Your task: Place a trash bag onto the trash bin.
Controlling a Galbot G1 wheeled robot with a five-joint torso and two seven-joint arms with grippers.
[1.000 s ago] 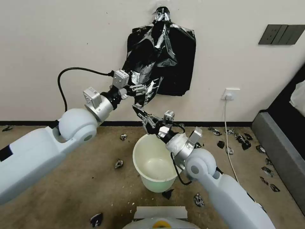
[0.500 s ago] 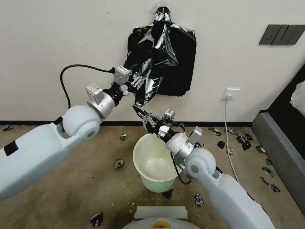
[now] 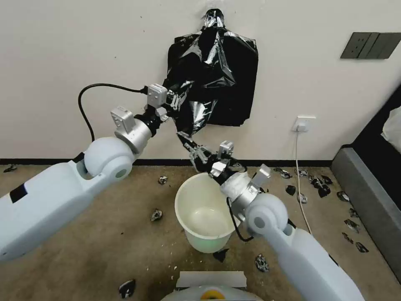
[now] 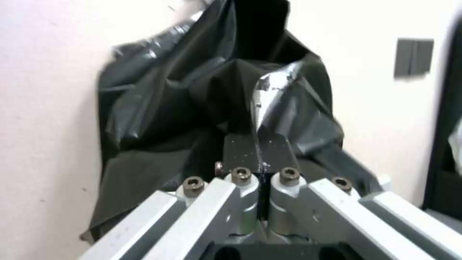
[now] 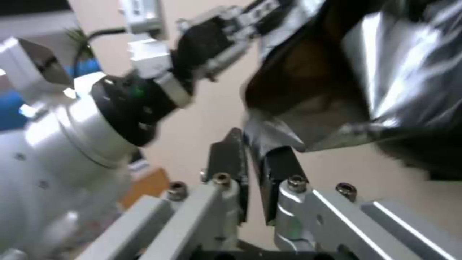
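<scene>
Hanging on wall above trash bin (image 3: 203, 217): trash bag (image 3: 217, 83). Gripping it: left hand (image 3: 177, 99) at left edge. Opening: right hand (image 3: 186, 139) at bottom corner.

The trash bag (image 3: 217, 79) hides the flat stack behind it; the right tool (image 3: 190, 144) covers the bag's lowest tip.

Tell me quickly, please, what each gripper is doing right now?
Left gripper: shut on the trash bag.
Right gripper: opening at the trash bag's lower edge.
</scene>
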